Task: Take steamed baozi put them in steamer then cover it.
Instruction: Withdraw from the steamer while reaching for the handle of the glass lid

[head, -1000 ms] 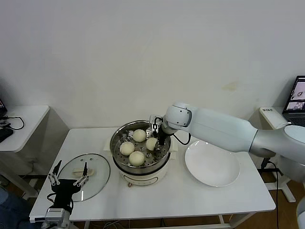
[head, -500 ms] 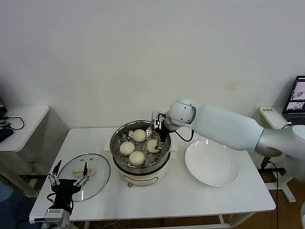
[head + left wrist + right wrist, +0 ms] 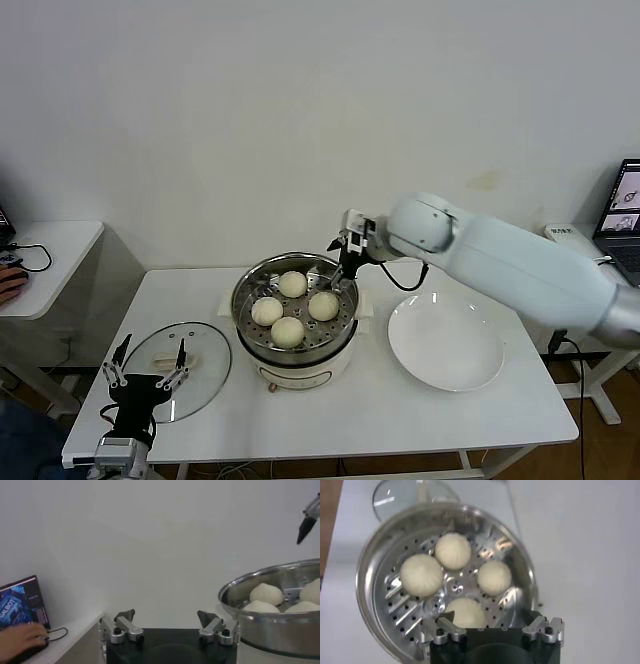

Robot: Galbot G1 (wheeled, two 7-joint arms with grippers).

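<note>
A white counter (image 3: 400, 410) stands against a plain pale wall. Nearest, the left gripper (image 3: 145, 378) waits with fingers released beside the cover (image 3: 205, 355), a clear glass lid lying flat; the next move calls for grasping its handle. Farther back, four smooth cream-white steamed baozi (image 3: 288, 331) sit in the steamer (image 3: 245, 315), and the right gripper (image 3: 345, 262) hangs above the far rim, fingers released and empty.
</note>
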